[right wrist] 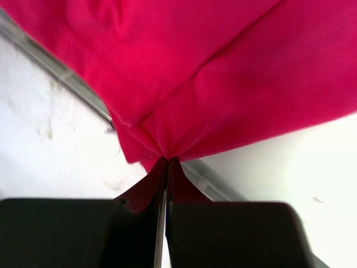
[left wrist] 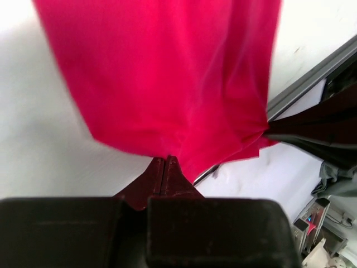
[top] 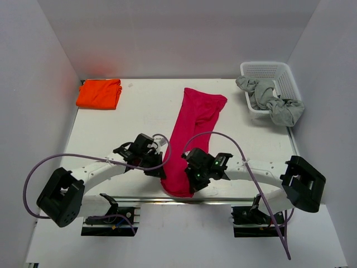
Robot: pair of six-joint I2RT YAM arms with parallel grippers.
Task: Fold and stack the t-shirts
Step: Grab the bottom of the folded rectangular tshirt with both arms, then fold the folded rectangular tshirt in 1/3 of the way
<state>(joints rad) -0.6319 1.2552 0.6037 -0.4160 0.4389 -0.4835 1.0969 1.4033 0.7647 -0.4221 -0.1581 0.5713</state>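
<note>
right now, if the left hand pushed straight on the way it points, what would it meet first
The magenta-red t-shirt: the left hand is shut on its edge, and cloth fills the view straight ahead.

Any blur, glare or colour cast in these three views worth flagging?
Top view: sharp, evenly lit, an orange glow on the wall beside the orange shirt. Left wrist: the red shirt has smeared edges, the table washed out. Right wrist: cloth folds clear, the near fingers dark and soft.
</note>
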